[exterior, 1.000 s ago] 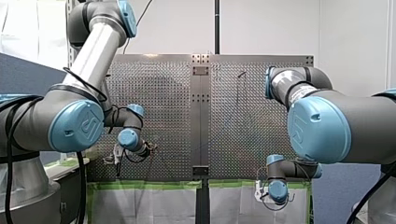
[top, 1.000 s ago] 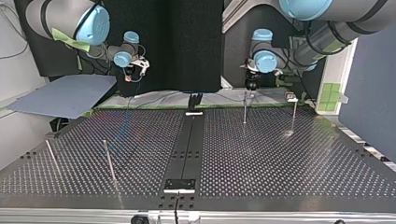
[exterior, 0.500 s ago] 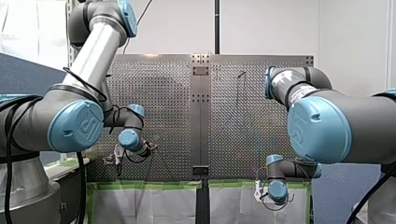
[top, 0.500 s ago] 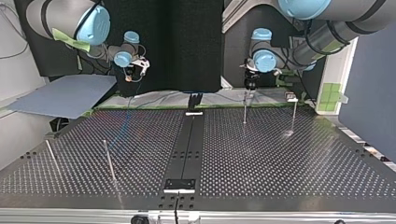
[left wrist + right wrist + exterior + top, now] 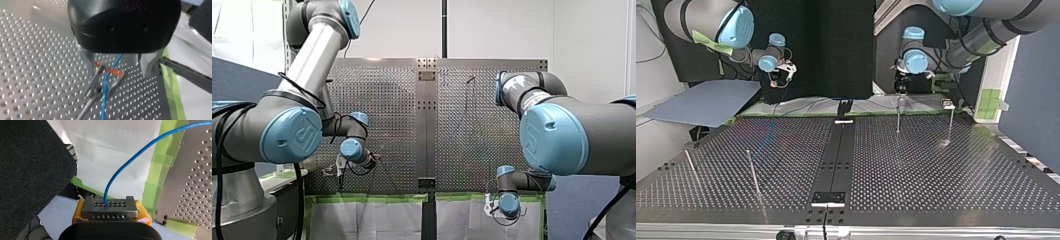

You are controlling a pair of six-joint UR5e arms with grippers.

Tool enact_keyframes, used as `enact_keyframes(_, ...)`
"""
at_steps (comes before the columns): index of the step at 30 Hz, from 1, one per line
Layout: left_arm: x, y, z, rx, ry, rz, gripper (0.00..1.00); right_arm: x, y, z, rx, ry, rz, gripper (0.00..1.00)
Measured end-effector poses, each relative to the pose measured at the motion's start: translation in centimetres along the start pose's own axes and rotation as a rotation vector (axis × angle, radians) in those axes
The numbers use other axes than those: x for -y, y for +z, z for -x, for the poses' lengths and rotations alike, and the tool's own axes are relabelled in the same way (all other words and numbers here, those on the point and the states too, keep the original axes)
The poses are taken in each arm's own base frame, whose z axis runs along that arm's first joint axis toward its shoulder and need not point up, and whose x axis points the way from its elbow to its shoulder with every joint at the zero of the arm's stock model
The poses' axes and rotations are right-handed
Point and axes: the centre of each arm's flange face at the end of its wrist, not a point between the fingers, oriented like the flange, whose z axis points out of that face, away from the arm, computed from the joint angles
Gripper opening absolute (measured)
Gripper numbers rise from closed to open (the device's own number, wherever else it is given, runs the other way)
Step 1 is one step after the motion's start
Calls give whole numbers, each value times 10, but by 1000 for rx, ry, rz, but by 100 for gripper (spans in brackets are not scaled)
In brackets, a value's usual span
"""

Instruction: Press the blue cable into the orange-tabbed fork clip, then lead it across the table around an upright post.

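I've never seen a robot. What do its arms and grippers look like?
Both are thick tubes: my left arm silver and dark grey, my right arm mostly dark grey, with round light-blue caps bearing a logo. Black cables loop along my left arm. My left gripper has a rounded black body and metal fingers; my right gripper has yellow pads around a dark block with small holes.

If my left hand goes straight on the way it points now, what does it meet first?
Probably the orange-tabbed fork clip, ahead between the open fingers of my left hand, with the blue cable crossing it; then the perforated table. Depth is unclear.
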Motion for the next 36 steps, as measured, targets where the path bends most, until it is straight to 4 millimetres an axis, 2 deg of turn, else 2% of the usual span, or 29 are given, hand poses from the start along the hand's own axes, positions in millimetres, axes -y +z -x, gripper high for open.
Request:
enact_keyframes(6,17,-23,0,41,-17,-8,89,0,0,0,3,-2,0,0)
enact_keyframes(16,47,-75,5,141,-104,-32,91,2,-1,0,3,-4,-3,0)
enact_keyframes(28,68,-142,3,218,-185,-60,91,5,-2,1,3,-5,-7,0)
enact_keyframes(36,75,-190,-1,264,-206,-77,91,5,-2,0,2,-5,-6,0)
